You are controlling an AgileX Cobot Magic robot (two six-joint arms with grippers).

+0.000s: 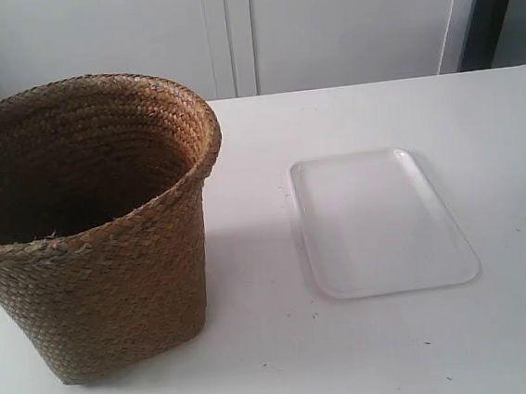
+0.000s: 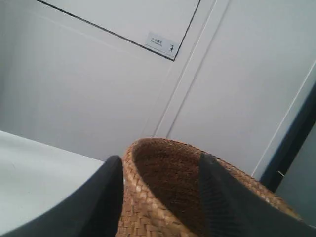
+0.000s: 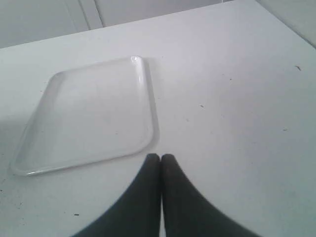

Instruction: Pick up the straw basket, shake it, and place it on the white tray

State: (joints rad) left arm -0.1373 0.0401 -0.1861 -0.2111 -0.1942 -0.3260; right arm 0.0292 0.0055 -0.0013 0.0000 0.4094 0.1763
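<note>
The straw basket point(image 1: 110, 258) stands upright on the white table point(image 1: 371, 354) at the exterior view's left, brown and braided, with a wide flared rim. Neither arm shows in that view. In the left wrist view my left gripper point(image 2: 162, 157) is open and straddles the basket's rim point(image 2: 129, 177), with one finger outside the wall and the other inside the basket. The white tray point(image 1: 377, 219) lies flat and bare to the basket's right, apart from it. My right gripper point(image 3: 160, 157) is shut on nothing and hangs over the table well short of the tray point(image 3: 89, 113).
White cabinet doors point(image 1: 339, 22) stand behind the table's far edge. A dark vertical post point(image 1: 496, 7) rises at the back right. Small dark specks dot the tabletop point(image 3: 247, 123) beside the tray.
</note>
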